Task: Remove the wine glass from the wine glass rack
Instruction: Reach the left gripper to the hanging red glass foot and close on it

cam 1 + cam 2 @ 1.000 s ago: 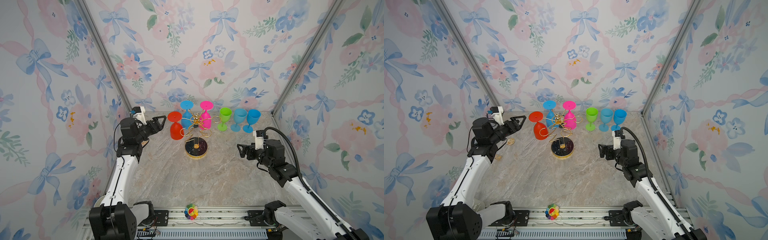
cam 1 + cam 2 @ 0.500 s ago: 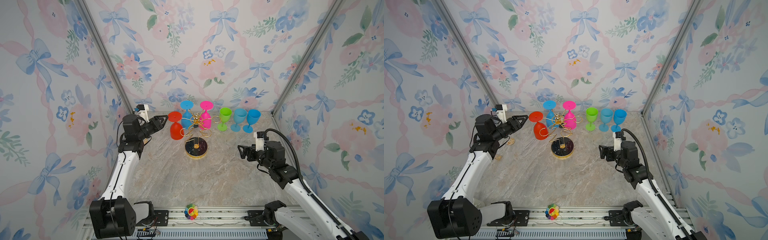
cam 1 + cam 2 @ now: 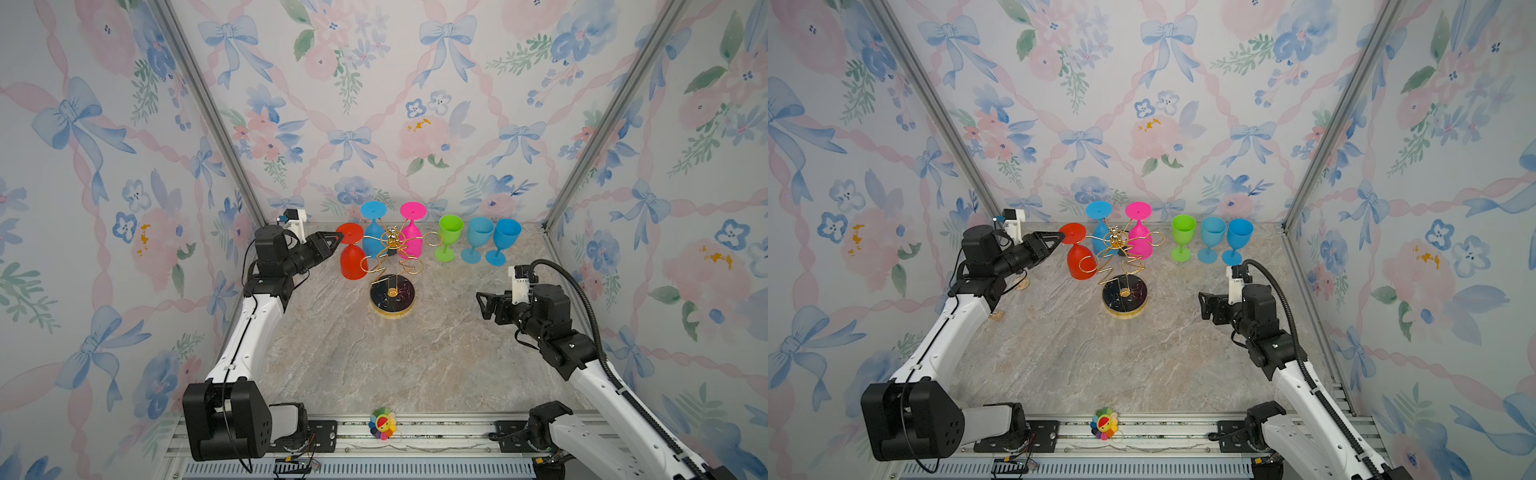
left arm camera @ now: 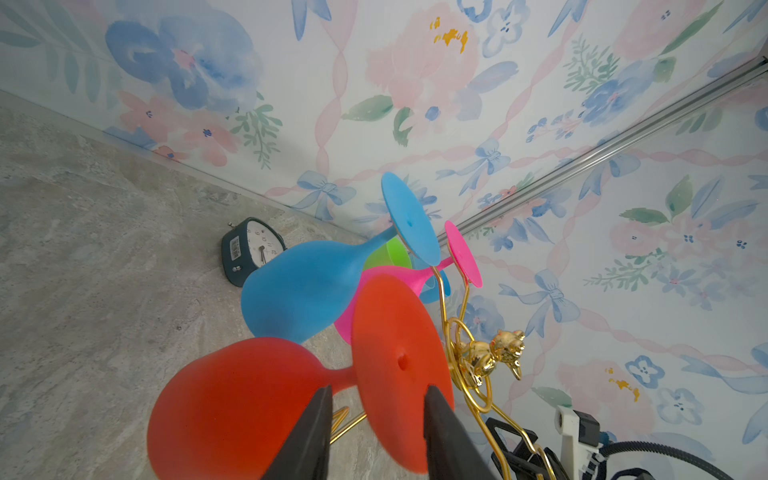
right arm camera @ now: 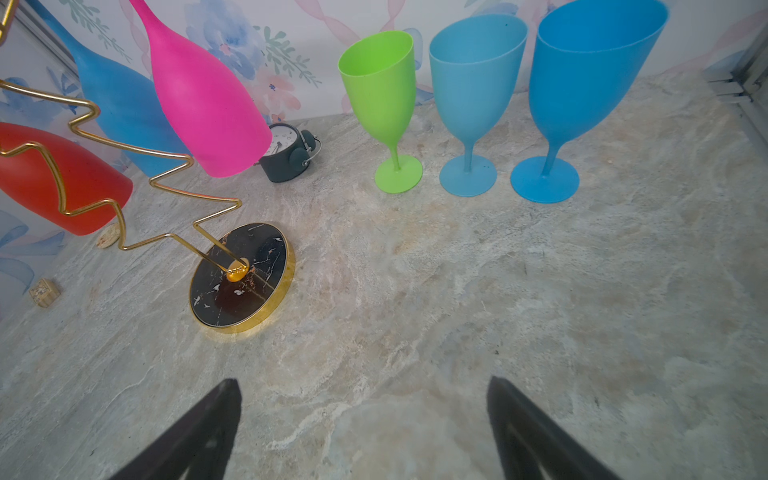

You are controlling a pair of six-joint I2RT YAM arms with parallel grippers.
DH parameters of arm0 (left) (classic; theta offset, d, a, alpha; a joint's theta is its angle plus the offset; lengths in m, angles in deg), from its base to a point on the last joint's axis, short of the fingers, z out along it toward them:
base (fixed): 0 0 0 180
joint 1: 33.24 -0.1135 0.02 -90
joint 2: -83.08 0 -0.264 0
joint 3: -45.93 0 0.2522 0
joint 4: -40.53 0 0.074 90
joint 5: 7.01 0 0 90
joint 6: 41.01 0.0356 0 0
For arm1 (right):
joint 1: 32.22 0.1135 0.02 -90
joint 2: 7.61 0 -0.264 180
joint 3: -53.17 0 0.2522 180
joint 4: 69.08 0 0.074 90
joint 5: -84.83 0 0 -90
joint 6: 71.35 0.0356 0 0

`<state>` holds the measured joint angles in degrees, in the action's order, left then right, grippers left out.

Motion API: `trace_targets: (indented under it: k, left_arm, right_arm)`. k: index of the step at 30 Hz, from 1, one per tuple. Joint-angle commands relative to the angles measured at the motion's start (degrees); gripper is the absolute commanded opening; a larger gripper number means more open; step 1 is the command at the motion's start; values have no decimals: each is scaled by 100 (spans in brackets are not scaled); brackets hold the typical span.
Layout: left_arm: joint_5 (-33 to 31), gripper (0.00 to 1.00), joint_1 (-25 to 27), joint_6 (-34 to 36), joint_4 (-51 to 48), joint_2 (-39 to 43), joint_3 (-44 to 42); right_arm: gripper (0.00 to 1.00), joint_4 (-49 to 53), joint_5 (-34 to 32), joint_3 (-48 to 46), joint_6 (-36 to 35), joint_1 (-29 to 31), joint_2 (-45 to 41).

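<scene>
"Where's the red wine glass (image 3: 352, 262)?"

"On the wine glass rack (image 3: 384, 299); it hangs bowl-down from the loop on the rack's left side, foot uppermost; a hanging blue glass (image 3: 372, 245) and a pink glass (image 3: 411, 245) dangle the same way, nearer the back wall."

"And the left gripper (image 3: 338, 241)?"

"Level with that red foot; in the wrist view its fingers (image 4: 307, 440) stand one on each side of the disc with a gap between them; whether they pinch it, I can't tell."

"The right gripper (image 3: 482, 305)?"

"Jaws spread wide, nothing between them; it hangs over the table (image 3: 374, 365), well apart from the rack."

"Anything else?"

"A green glass (image 3: 449, 237), a light blue glass (image 3: 480, 239) and a deeper blue glass (image 3: 507, 239) stand upright in a row right of the rack; a small dark clock (image 4: 253, 249) sits behind the hanging ones."
</scene>
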<state>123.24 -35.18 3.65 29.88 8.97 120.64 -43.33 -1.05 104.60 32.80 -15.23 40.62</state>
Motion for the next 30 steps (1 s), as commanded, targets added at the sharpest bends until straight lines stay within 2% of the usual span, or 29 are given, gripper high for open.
trace_targets:
  k: [1, 30]
  left_arm:
    - [164, 37, 43, -108, 58, -33, 188]
    - [330, 13, 44, -387, 64, -13, 183]
  right_arm:
    - [95, 32, -96, -82, 68, 58, -77]
    - [94, 75, -127, -93, 79, 58, -129]
